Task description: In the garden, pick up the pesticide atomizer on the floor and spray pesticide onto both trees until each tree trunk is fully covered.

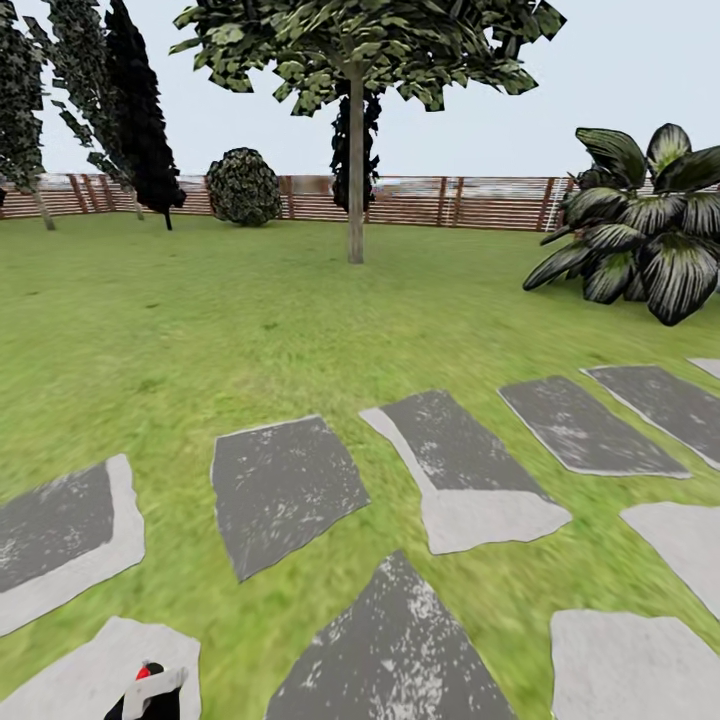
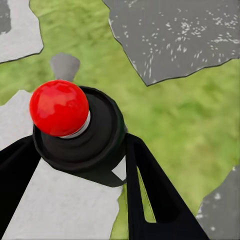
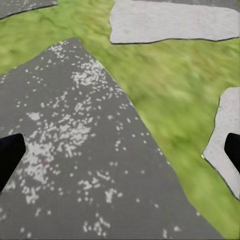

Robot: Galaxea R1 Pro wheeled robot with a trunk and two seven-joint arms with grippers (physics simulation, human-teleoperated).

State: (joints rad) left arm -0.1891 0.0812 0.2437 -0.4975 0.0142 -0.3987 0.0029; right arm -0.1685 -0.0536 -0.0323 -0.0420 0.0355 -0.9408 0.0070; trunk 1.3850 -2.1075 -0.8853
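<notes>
The pesticide atomizer (image 2: 75,127), black with a red round cap and a grey nozzle, sits between the black fingers (image 2: 150,195) of my left gripper (image 2: 80,165), which is shut on it. Its top (image 1: 150,685) peeks in at the lower left edge of the head view. A slim-trunked tree (image 1: 356,150) stands on the lawn straight ahead, far off. A dark conifer (image 1: 140,110) rises at the far left by the fence. My right gripper (image 3: 120,155) hangs open above a dark stepping stone (image 3: 85,150), holding nothing.
Grey stepping stones (image 1: 285,490) lie across the grass in front of me. A big leafy plant (image 1: 640,235) stands at the right. A round bush (image 1: 243,187) and a wooden fence (image 1: 450,200) close the back of the lawn.
</notes>
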